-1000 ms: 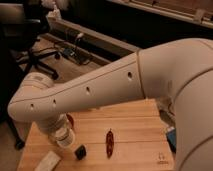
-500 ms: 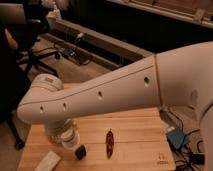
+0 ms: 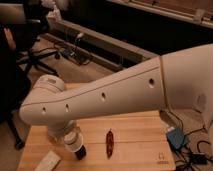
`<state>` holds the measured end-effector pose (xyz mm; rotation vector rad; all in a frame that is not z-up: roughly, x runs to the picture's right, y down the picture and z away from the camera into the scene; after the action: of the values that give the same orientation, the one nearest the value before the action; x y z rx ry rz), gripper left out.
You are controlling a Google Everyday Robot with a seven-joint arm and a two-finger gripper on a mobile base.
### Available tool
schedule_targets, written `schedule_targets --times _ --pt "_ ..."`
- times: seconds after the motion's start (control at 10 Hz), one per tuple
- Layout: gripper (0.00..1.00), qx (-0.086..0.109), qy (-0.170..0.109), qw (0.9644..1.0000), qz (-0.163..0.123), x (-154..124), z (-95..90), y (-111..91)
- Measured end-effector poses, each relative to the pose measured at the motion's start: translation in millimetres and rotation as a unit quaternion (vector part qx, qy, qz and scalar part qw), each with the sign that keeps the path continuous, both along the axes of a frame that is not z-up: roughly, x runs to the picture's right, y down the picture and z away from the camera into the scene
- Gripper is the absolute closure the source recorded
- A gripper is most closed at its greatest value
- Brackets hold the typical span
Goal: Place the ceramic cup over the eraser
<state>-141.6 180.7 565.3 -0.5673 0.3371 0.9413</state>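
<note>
The white ceramic cup [image 3: 74, 142] hangs in my gripper [image 3: 66, 133] at the front left of the wooden table [image 3: 140, 135]. It sits well above and to the left of the small black eraser [image 3: 80, 153]. The gripper reaches down from under my big white arm [image 3: 110, 95], which hides most of it. It is shut on the cup. The eraser's lower part shows on the table below the cup.
A thin red chili pepper [image 3: 109, 143] lies on the table right of the eraser. A flat pale slab [image 3: 47, 161] lies at the front left edge. A blue device [image 3: 175, 138] and cables lie off the table's right end. An office chair [image 3: 30, 55] stands behind on the left.
The gripper has carried the cup right, toward a spot over the eraser. The arm has swung lower across the view.
</note>
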Motion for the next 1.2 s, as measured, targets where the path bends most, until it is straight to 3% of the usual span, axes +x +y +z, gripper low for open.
schedule_targets --times 0.5,1.2 --pt "0.90 -0.026 0.035 0.9989 -0.015 -2 -4.6 5" --pt "0.90 -0.036 0.030 0.9989 0.002 1 4.2 14"
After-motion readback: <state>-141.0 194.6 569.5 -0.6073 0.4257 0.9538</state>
